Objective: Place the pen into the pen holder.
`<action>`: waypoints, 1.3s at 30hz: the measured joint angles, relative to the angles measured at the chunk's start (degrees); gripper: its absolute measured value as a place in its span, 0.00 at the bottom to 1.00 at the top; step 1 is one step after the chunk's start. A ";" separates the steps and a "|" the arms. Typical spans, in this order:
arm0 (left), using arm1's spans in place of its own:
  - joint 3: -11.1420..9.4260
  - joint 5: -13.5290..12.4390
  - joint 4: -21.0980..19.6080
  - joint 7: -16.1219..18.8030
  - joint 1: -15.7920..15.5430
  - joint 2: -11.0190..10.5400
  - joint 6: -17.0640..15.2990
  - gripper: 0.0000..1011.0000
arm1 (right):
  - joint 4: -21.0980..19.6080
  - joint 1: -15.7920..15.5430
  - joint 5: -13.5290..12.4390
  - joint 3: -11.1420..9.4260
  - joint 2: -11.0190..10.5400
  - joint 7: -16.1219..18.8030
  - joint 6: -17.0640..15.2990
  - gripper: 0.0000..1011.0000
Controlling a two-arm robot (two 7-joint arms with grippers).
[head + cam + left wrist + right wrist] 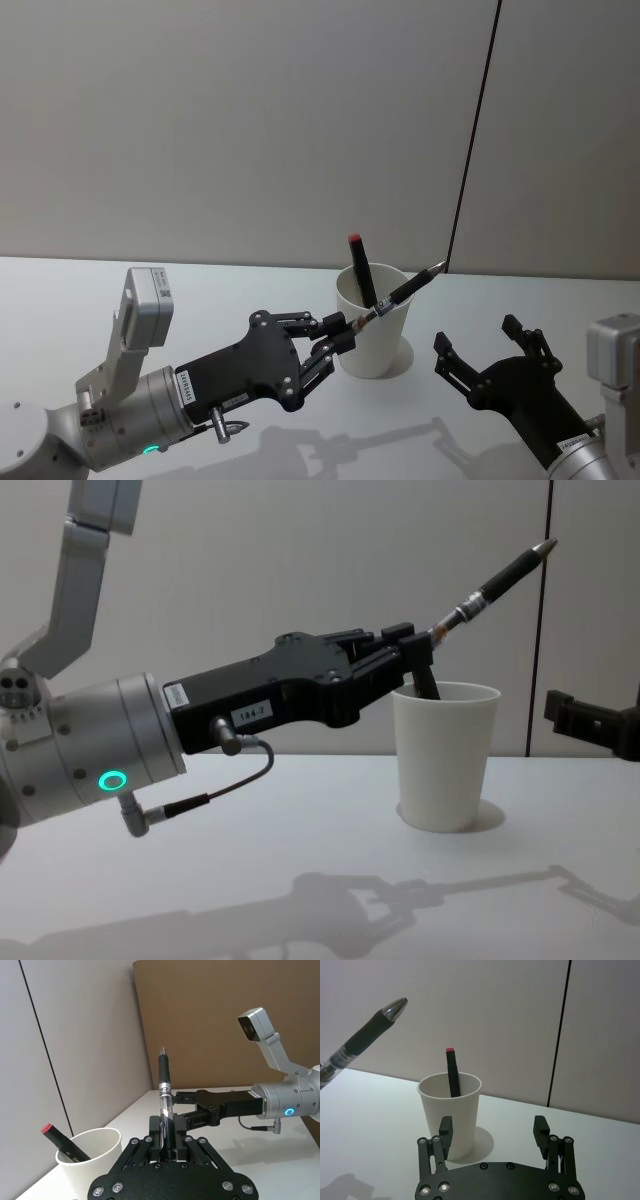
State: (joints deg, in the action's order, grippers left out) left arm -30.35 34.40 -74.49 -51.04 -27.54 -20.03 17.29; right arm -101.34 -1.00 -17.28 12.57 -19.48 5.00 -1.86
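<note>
My left gripper [343, 334] is shut on the lower end of a black and clear pen [411, 284]. The pen slants up and away, its silver tip [543, 547] above and beyond the far rim of the pen holder [371, 333], a white paper cup. The gripper sits just left of the cup's rim [402, 656], with the pen [164, 1089] slanted between its fingers [154, 1131]. My right gripper [490, 352] stands open on the cup's right, close to the table. From its wrist, the cup [450, 1110] lies ahead and to the left of it [493, 1131].
A black marker with a red cap [360, 268] stands in the cup, leaning on the left side [452, 1073]. The white table [60, 300] runs back to a grey wall with a dark vertical seam [474, 140].
</note>
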 joint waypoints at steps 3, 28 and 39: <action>-0.06 0.06 0.05 -0.12 -0.06 0.02 0.01 0.18 | -0.14 -0.14 -0.81 -0.28 -0.16 0.96 0.09 0.99; -0.31 0.36 0.32 -0.61 -0.24 0.11 0.04 0.18 | -4.31 -3.58 -16.76 -4.45 -3.22 14.20 -3.63 0.99; -0.32 0.38 0.34 -0.65 -0.24 0.10 0.04 0.18 | -4.80 -3.65 -26.21 -5.98 -3.05 19.16 -7.05 0.99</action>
State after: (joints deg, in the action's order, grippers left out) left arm -30.68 34.78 -74.15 -51.69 -27.78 -19.93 17.33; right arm -106.14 -4.65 -43.50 6.59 -22.53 24.17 -8.91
